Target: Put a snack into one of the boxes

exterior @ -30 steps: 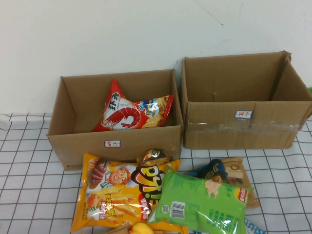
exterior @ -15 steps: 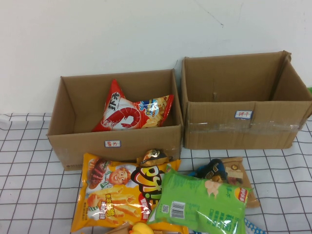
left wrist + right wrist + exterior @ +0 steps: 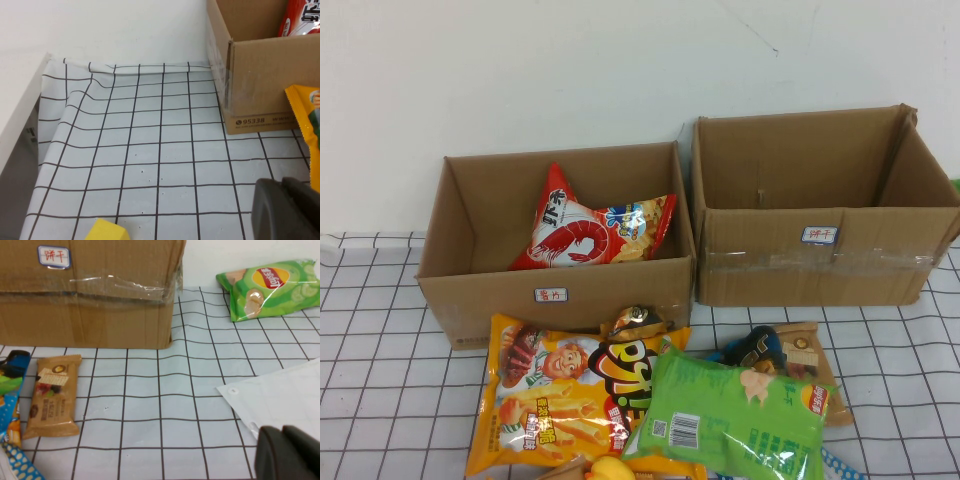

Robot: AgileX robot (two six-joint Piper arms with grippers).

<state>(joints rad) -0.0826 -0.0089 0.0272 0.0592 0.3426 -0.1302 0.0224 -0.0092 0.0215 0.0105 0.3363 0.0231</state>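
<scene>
Two open cardboard boxes stand at the back of the table. The left box (image 3: 555, 245) holds a red shrimp-chip bag (image 3: 590, 232); the right box (image 3: 820, 205) looks empty. In front lie an orange chip bag (image 3: 555, 395), a green chip bag (image 3: 735, 415), a brown snack bar (image 3: 805, 360) and a dark blue pack (image 3: 755, 347). Neither gripper shows in the high view. My left gripper (image 3: 287, 210) is shut and empty, well above the cloth beside the orange bag's edge (image 3: 307, 120). My right gripper (image 3: 285, 452) is shut and empty, over a white sheet (image 3: 285, 395).
A second green chip bag (image 3: 270, 287) lies beside the right box (image 3: 90, 295). The brown bar (image 3: 52, 395) lies in front of that box. A yellow block (image 3: 105, 231) sits near the left gripper. The table's edge (image 3: 30, 125) drops off beyond the left box (image 3: 270, 75).
</scene>
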